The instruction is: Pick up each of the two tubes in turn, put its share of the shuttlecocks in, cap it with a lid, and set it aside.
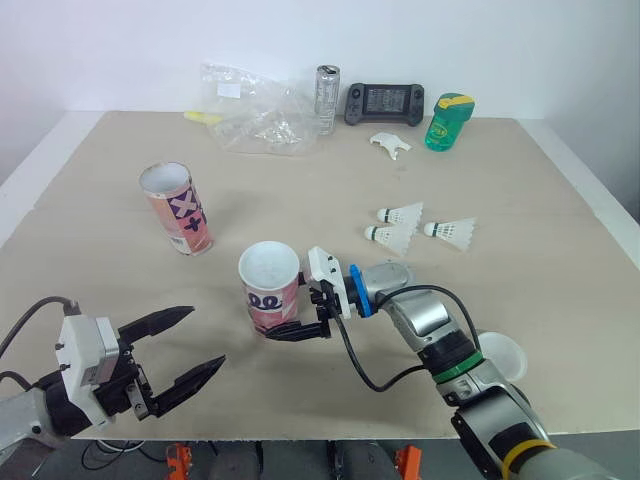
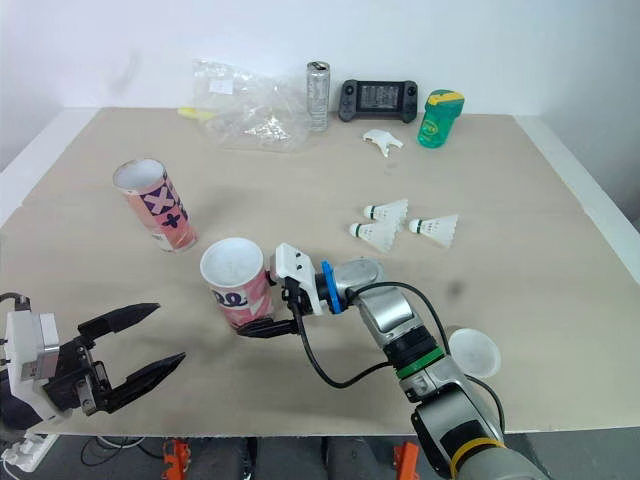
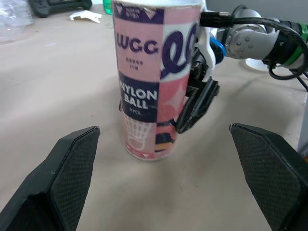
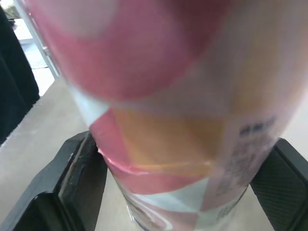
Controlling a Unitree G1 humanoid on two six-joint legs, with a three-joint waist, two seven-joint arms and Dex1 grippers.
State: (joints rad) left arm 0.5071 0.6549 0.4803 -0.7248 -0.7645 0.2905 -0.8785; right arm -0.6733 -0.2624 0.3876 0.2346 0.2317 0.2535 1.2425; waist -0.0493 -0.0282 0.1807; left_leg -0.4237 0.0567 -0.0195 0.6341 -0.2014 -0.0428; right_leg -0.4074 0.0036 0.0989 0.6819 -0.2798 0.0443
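tube (image 1: 268, 285) upright | right hand (image 1: 280, 328) closing around base | left hand (image 1: 206, 337) spread

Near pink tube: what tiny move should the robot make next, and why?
Probably lift the near tube slightly with the right pincer, which sits around its lower part; it stands upright on the table, capped with a white lid, and three shuttlecocks lie loose beyond.

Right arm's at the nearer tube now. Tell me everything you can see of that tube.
The nearer tube is a cardboard-looking cylinder printed in pink, white and navy patches, with "NYLON BALL" lettered on its side. Its top is closed with a white lid. It stands upright on the table, towards the front edge. The right claw sits at its lower part; whether it actually grips the tube is unclear.
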